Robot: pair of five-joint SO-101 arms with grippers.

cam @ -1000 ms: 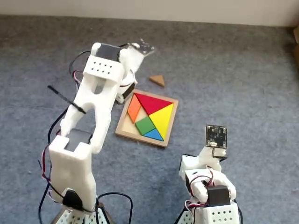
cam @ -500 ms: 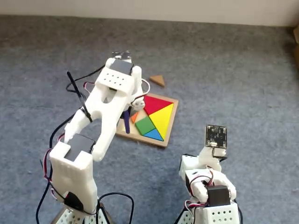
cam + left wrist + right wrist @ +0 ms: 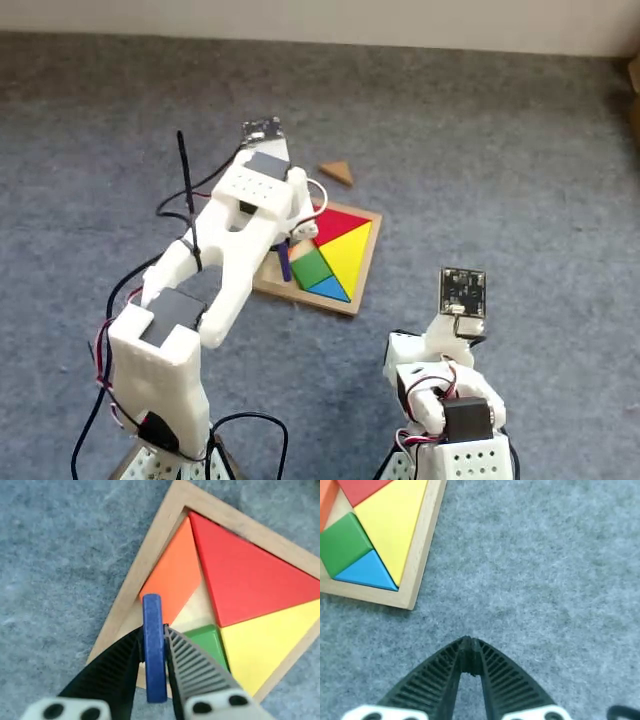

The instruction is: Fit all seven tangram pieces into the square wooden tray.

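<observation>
The square wooden tray [image 3: 362, 290] lies mid-table with red [image 3: 338, 224], yellow [image 3: 350, 255], green [image 3: 309, 267], light blue [image 3: 331, 288] and orange pieces in it. My left gripper [image 3: 154, 645] is shut on a dark blue piece [image 3: 153, 652], held edge-up over the tray's near-left side, above the orange piece [image 3: 172, 575] and a bare wooden gap [image 3: 192, 612]. In the high view the blue piece [image 3: 284, 262] hangs under the left arm. A brown triangle [image 3: 338, 172] lies on the carpet beyond the tray. My right gripper [image 3: 468, 662] is shut and holds nothing, over carpet near the tray's corner [image 3: 415, 597].
Grey carpet [image 3: 500, 150] covers the table. The right arm [image 3: 450, 400] stands folded at the near right, its camera board [image 3: 463, 290] raised. Black cables [image 3: 185, 180] loop beside the left arm.
The left arm swung back from the far left of the tray, carrying the dark blue piece down over the tray's near-left part. The right arm stayed still.
</observation>
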